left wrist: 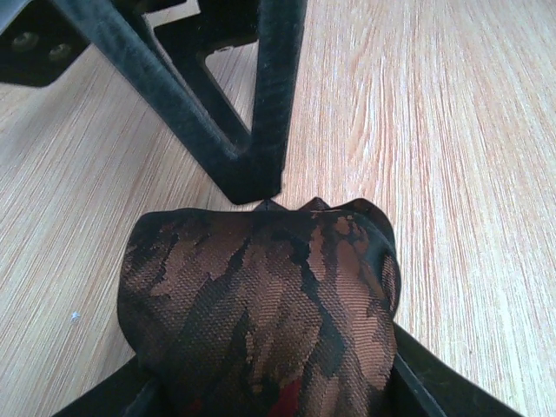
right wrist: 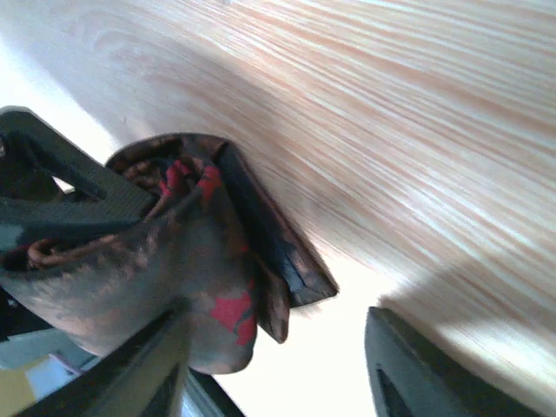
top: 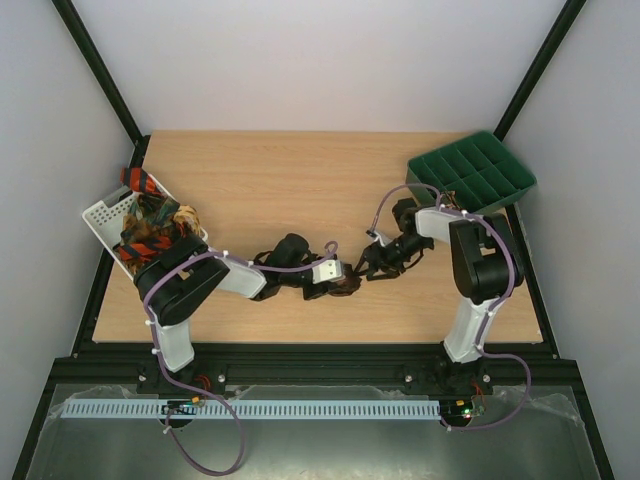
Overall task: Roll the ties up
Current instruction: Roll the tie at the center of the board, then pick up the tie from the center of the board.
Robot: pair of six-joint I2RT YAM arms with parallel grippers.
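At the middle of the tabletop (top: pixel 280 180), just ahead of the arm bases, I am pinching the rolled brown tie (left wrist: pixel 261 304) in the left claw (top: pixel 341 281), its fingers pressing on both sides of the bundle. The right claw (right wrist: pixel 278 369) is standing spread just beside it, gripping nothing. I judge I am finishing this roll; the next move is probably calling for a firm hold, so nothing springs loose on the way to the green tray (top: pixel 470 170), far right. More ties (top: pixel 155 225) are waiting in the white basket (top: pixel 100 215), far left.
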